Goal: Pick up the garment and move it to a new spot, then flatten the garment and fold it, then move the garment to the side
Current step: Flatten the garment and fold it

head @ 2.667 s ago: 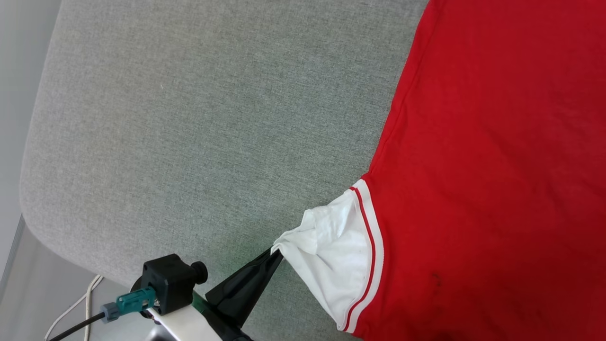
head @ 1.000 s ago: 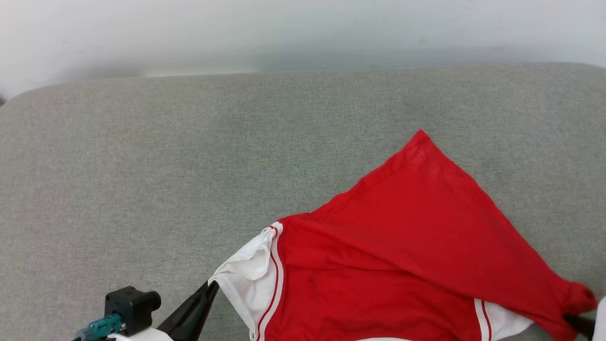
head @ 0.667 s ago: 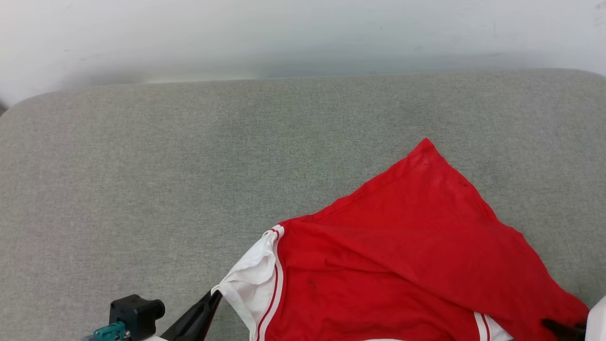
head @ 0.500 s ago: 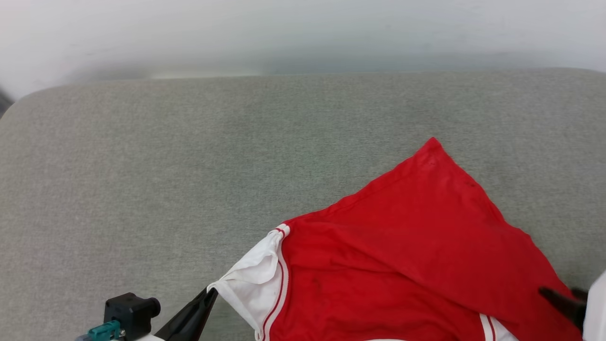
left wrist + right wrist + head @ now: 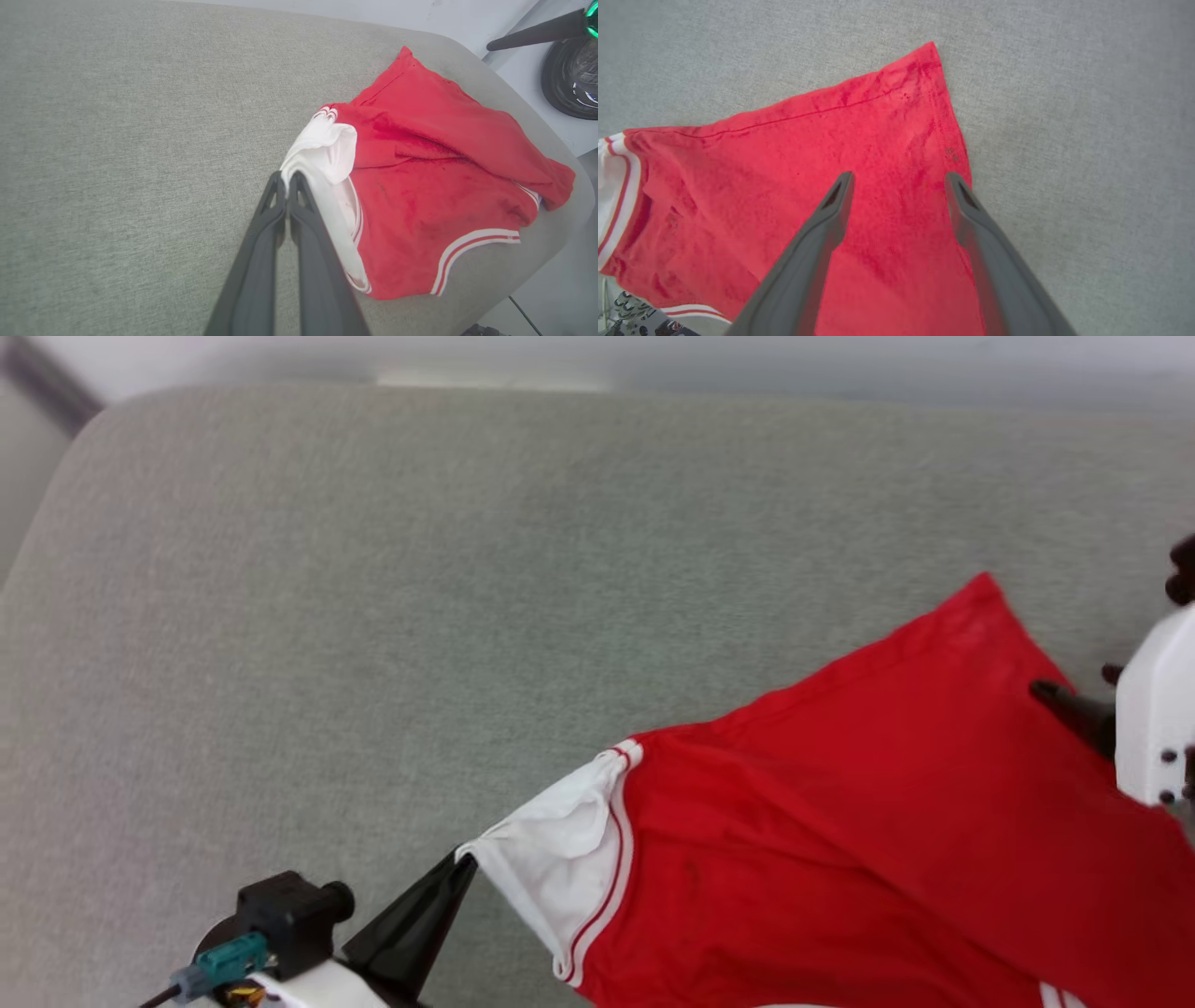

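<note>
The red garment (image 5: 868, 821) lies on the grey cushion, folded loosely, with its lettering hidden. My left gripper (image 5: 457, 863) is shut on the tip of its white sleeve (image 5: 560, 849), holding that sleeve stretched out to the left. In the left wrist view the fingertips (image 5: 286, 179) pinch the white sleeve edge (image 5: 327, 149) of the garment (image 5: 420, 186). My right gripper (image 5: 899, 179) hangs open over the garment (image 5: 831, 186) near its pointed far corner (image 5: 930, 51), with nothing between its fingers. In the head view this right gripper (image 5: 1074, 695) sits at the right edge.
The grey cushion (image 5: 373, 616) spreads wide to the left and behind the garment. Its rounded edge (image 5: 537, 121) runs close to the garment, with pale floor and a black round base (image 5: 572, 79) beyond. A white wall (image 5: 653, 359) backs the cushion.
The head camera has shifted. My right gripper has risen toward the far corner, still open. The left gripper still holds the sleeve.
</note>
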Tool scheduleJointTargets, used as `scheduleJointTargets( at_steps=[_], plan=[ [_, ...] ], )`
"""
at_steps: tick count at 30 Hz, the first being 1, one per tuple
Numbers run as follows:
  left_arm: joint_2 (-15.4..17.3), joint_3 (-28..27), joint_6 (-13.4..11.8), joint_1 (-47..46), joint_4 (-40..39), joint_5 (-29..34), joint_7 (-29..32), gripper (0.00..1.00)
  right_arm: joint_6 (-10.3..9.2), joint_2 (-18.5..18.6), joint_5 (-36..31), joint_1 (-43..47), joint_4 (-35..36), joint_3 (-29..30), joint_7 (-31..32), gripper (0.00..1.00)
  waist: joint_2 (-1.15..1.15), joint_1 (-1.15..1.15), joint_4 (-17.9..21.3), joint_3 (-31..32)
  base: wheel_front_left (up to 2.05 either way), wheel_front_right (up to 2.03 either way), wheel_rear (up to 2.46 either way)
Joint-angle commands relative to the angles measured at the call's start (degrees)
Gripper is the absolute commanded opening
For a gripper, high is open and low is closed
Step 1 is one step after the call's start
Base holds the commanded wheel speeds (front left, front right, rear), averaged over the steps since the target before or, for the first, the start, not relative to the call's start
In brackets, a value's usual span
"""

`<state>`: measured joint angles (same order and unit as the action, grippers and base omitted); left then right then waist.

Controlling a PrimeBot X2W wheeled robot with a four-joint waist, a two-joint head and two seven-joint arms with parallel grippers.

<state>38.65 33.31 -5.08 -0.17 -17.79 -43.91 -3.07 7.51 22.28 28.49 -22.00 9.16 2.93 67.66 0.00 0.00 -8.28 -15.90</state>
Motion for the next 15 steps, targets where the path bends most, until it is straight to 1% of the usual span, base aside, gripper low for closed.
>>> scheduleJointTargets(
  at_steps=[1, 4, 8, 10, 13, 15],
  plan=[
    [-0.7, 0.3, 0.2, -1.2, -0.3, 0.4, 0.1, 0.00, -0.03, -0.2, -1.5, -2.2, -1.8, -0.6, 0.6, 1.00, 0.00, 0.00, -3.2, -3.2, 0.00, 0.00, 0.00],
    [-2.0, 1.0, 1.0, -2.9, -0.9, 0.5, 0.4, 0.00, -0.03, 1.1, -4.8, -6.7, -6.7, -2.1, 1.4, 1.00, 0.00, 0.00, -5.6, -5.4, 0.00, 0.00, 0.00],
    [-3.1, 2.4, 1.8, -4.8, -0.7, 1.2, 0.9, 0.00, -0.03, 1.2, -7.1, -10.9, -13.0, -1.5, 0.9, 1.00, 0.00, 0.00, -8.4, -7.7, 0.00, 0.00, 0.00],
    [-4.2, 2.5, 2.2, -5.3, -0.6, 0.4, 0.8, 0.00, -0.03, 1.8, -8.3, -12.1, -15.3, -1.0, 0.5, 1.00, 0.00, 0.00, -9.7, -8.6, 0.00, 0.00, 0.00],
    [-4.6, 2.6, 2.4, -6.2, -0.4, 0.4, 0.5, 0.00, -0.03, 2.9, -9.8, -12.5, -18.2, -0.7, 0.5, 1.00, 0.00, 0.00, -11.2, -9.6, 0.00, 0.00, 0.00],
    [-5.0, 2.7, 2.5, -6.3, -0.3, 0.2, 0.3, 0.00, -0.03, 4.1, -10.1, -11.9, -20.1, -2.0, 1.4, 1.00, 0.00, 0.00, -11.9, -10.1, 0.00, 0.00, 0.00]
  ],
)
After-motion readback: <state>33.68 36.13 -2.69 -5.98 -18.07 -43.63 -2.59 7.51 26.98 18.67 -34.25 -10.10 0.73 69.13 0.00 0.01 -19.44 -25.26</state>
